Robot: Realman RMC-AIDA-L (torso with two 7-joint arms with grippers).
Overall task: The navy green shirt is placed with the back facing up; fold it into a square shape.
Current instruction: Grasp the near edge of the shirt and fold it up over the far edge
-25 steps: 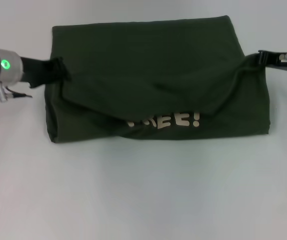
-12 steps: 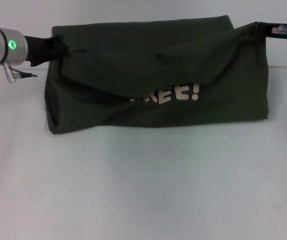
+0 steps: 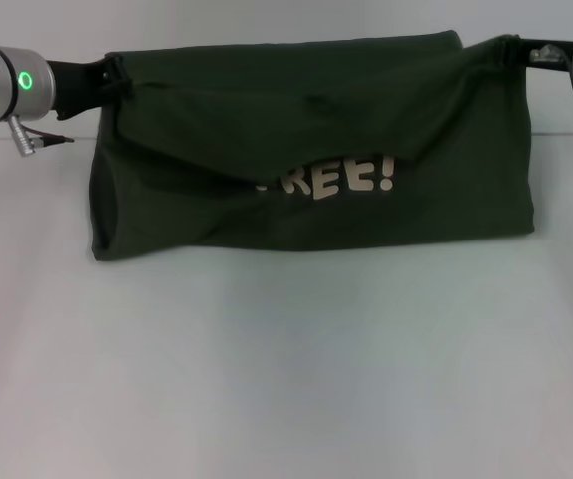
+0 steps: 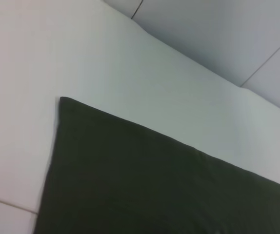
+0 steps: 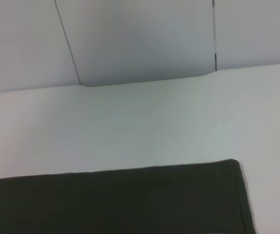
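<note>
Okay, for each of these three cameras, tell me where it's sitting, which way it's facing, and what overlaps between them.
Head view: on the robot's head, looking forward and down at the navy green shirt on the table; the left gripper and right gripper each hold an upper corner.
Left wrist view: on the left wrist, facing the shirt's plain cloth, the table and the wall; no fingers show.
Right wrist view: on the right wrist, facing the shirt's edge, table and wall; no fingers show.
Shared: all three show the shirt and table.

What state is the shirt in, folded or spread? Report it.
Mid-fold. The navy green shirt has its near layer lifted by the left claw and right claw at opposite corners, showing cream letters "REE!", over the layer below.
</note>
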